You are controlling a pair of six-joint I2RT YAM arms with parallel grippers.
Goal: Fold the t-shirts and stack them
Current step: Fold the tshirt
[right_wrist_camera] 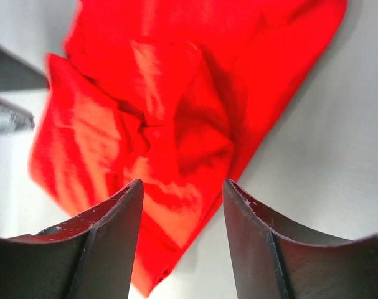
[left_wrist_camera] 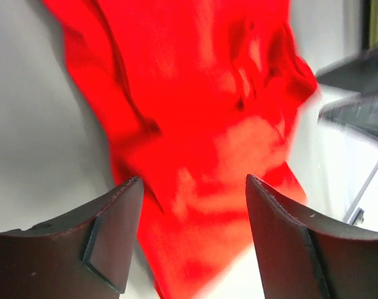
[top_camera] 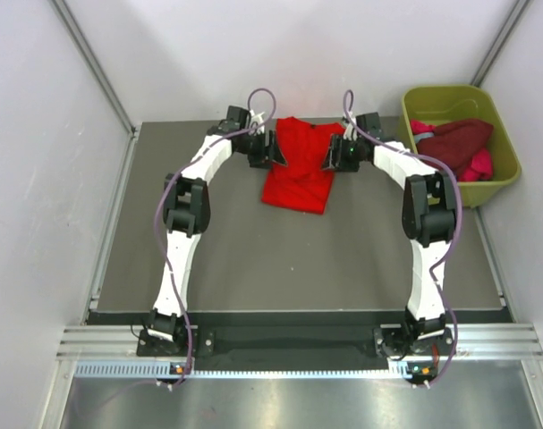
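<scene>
A bright red t-shirt (top_camera: 300,165) lies roughly folded on the dark mat at the back middle; it also shows in the left wrist view (left_wrist_camera: 201,118) and the right wrist view (right_wrist_camera: 170,106). My left gripper (top_camera: 277,152) is at its far left edge, open, jaws apart over the cloth (left_wrist_camera: 192,187). My right gripper (top_camera: 329,154) is at its far right edge, open, jaws apart over the shirt's corner (right_wrist_camera: 182,187). Neither holds cloth. A dark maroon t-shirt (top_camera: 457,138) and a magenta-pink one (top_camera: 479,165) lie in the tub.
An olive-green plastic tub (top_camera: 499,134) stands at the back right, off the mat's corner. The grey mat (top_camera: 289,259) spreads in front of the shirt. White walls close in left, right and behind.
</scene>
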